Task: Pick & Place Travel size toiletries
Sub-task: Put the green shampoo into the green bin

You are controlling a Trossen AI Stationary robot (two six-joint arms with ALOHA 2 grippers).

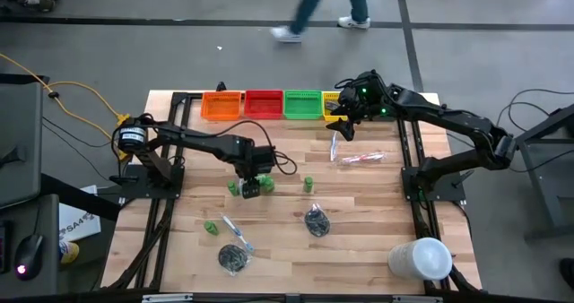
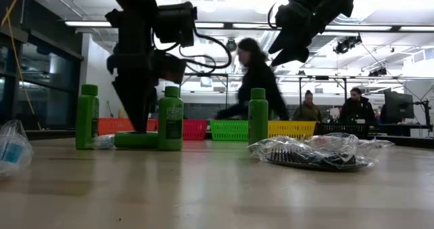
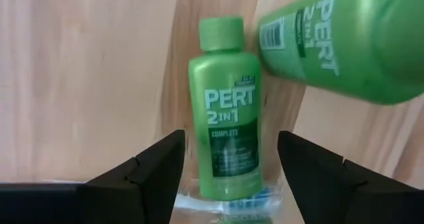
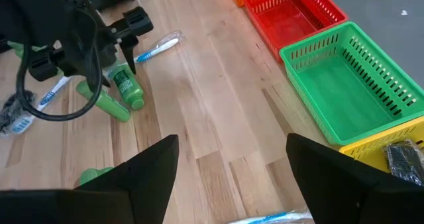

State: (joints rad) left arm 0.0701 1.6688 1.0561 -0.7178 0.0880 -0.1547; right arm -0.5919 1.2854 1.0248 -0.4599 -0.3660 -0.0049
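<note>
My left gripper [image 1: 253, 185] is low over the middle of the table, open and pointing down. Its fingers stand on either side of a green bottle [image 3: 224, 111] that lies on its side on the wood, not touching it. A second green bottle [image 3: 358, 38] stands upright right beside it. Further green bottles [image 1: 308, 185] [image 1: 212, 227], wrapped toothbrushes [image 1: 363, 158] [image 1: 235, 233] and dark round bundles [image 1: 316, 220] [image 1: 233, 258] rest on the table. My right gripper [image 1: 345, 115] hangs open and empty in the air near the yellow bin [image 1: 330, 104].
Orange, red, green and yellow bins [image 1: 264, 105] line the far edge; a grey comb [image 4: 404, 161] lies in the yellow one. A large white cylinder [image 1: 420, 258] sits at the near right corner. People are in the room beyond the table.
</note>
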